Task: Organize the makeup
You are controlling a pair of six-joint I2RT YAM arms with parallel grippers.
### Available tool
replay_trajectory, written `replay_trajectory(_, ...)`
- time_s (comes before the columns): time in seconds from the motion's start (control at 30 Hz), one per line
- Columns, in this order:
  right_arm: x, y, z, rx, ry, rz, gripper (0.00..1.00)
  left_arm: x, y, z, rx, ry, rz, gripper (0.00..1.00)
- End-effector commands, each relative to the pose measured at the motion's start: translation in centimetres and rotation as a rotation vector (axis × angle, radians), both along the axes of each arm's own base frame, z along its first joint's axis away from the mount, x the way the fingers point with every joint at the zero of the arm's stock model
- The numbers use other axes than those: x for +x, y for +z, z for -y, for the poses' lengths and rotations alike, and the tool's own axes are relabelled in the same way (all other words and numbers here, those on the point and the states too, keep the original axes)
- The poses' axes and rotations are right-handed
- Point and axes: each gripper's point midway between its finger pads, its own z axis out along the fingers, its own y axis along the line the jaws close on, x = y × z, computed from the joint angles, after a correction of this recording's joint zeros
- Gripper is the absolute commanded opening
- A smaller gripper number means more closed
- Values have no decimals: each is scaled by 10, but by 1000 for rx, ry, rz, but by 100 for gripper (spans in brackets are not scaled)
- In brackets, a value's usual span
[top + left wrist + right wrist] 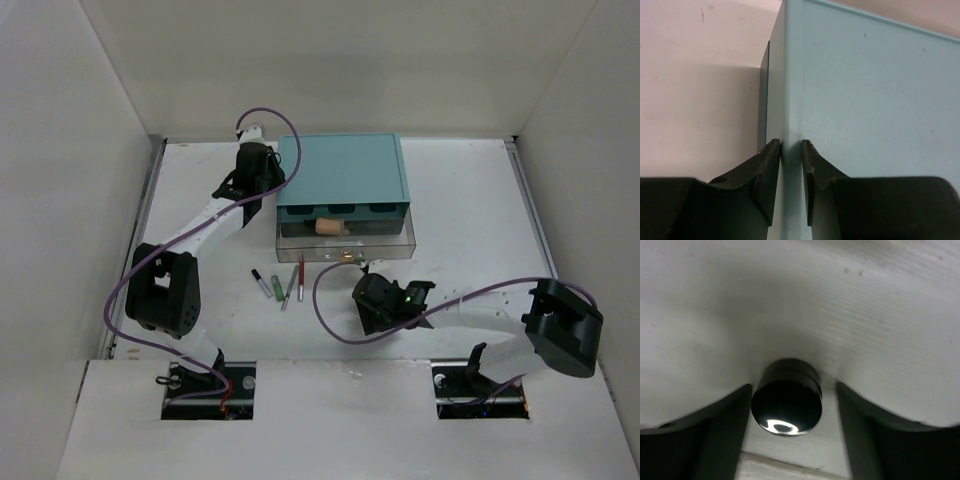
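Observation:
My left gripper [791, 145] is shut on the left wall edge of the big teal drawer box [870, 90], at the box's back left corner [285, 160]. A small black round pot [786, 397] stands on the table between my right gripper's [793, 386] open fingers. The left finger is close to it and a gap shows on the right. In the top view the right gripper [372, 285] hides the pot. A beige block [328, 228] lies in the pulled-out clear drawer [390, 243]. On the table lie a red pencil [301, 272], a grey-green pencil [290, 287], a green stick [277, 285] and a black-and-white tube [261, 283].
The teal box [340, 168] stands at the back middle of the white table [470, 210], its clear drawer reaching toward me. White walls close in three sides. A purple cable [330, 320] loops over the table in front of the pencils.

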Motion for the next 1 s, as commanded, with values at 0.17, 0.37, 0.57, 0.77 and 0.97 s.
replay_trajectory(0.17, 21, 52, -32, 129, -22, 112, 26, -42, -66, -17, 108, -16, -231, 11)
replay_trajectory(0.37, 31, 156, -62, 294, 90, 291, 22, -43, -67, -14, 111, -22, -233, 11)
replay_trajectory(0.57, 102, 236, -51, 353, 8, 506, 22, -44, -72, -13, 116, -24, -244, 11)
replay_trajectory(0.77, 166, 224, -19, 260, -167, 508, 27, -44, -70, -16, 118, -15, -238, 11)
replay_trajectory(0.97, 181, 198, -12, 197, -203, 468, 47, -43, -66, -12, 118, -22, -227, 11)
